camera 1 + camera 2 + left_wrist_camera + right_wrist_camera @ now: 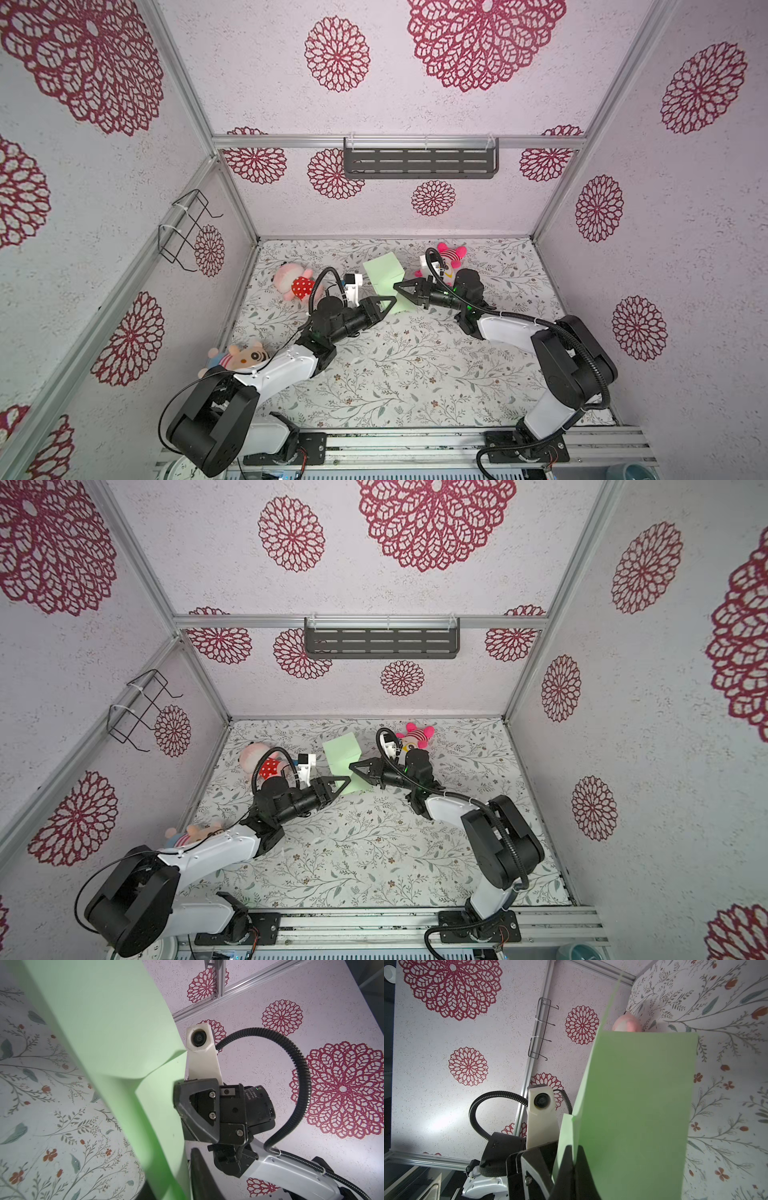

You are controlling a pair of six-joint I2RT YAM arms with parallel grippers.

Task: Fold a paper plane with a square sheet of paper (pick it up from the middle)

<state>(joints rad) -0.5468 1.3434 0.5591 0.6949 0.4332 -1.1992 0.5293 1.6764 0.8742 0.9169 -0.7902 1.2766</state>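
2 toys, pink doll (293,282) and striped plush (451,254), flank the raised square sheet of paper (382,268); your right gripper (398,286) pinches it, while your left gripper (392,301) shows no clear grip.

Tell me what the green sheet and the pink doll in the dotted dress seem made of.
The green sheet looks like thin matte paper: it holds sharp creases and curls softly. The doll seems to be stuffed plush fabric: soft-edged, rounded, no shine.

The counter's (415,374) near middle lies open; the square sheet of paper (384,268), pink doll (291,280) and striped plush (451,253) block the far half.
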